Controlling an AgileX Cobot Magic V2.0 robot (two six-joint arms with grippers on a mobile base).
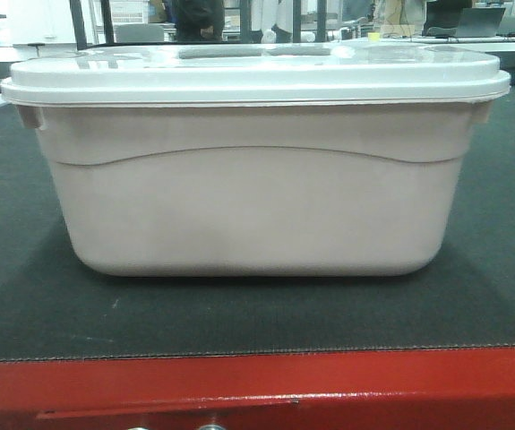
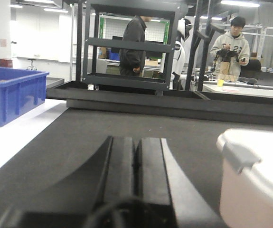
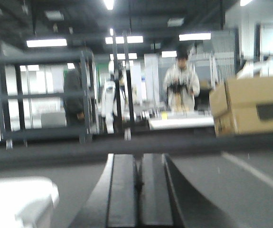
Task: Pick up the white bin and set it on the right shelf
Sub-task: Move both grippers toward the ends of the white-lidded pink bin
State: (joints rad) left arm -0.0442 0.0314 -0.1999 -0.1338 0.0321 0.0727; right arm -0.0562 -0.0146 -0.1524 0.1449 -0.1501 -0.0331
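The white bin (image 1: 257,206) sat on the counter (image 1: 257,383) between my left hand (image 2: 136,164) and right hand (image 3: 137,187), both pinched together. I judged it bulky, stiff, slick: clamp both ends under the rim.

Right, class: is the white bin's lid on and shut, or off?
Shut. The lid lies flat and level on the rim of the white bin across the whole front, no gap visible. Whether it is latched, cannot tell.
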